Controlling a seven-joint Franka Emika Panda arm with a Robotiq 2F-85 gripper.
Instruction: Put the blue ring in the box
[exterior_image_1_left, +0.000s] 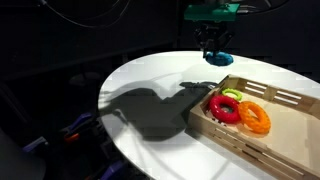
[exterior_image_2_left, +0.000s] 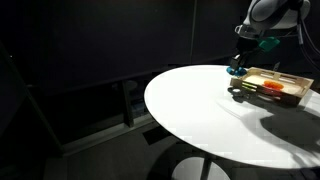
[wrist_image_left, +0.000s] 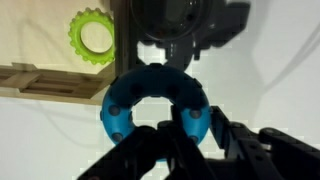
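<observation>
The blue ring (wrist_image_left: 122, 105) fills the middle of the wrist view. My gripper (wrist_image_left: 188, 120) is shut on its right side, with one finger in the hole and one outside. In both exterior views the gripper (exterior_image_1_left: 213, 47) (exterior_image_2_left: 240, 60) hangs over the far part of the white table with the blue ring (exterior_image_1_left: 218, 59) (exterior_image_2_left: 236, 71) at its tips, well above the table surface. The ring is lifted. The wooden box (exterior_image_1_left: 285, 97) (exterior_image_2_left: 285, 80) lies close beside it; its slatted edge (wrist_image_left: 45, 80) shows in the wrist view.
The box holds a red ring (exterior_image_1_left: 222, 109), an orange ring (exterior_image_1_left: 256, 118) and a yellow-green ring (exterior_image_1_left: 232, 95) (wrist_image_left: 93, 35). The round white table (exterior_image_1_left: 150, 75) (exterior_image_2_left: 200, 110) carries the arm's large shadow. The surroundings are dark.
</observation>
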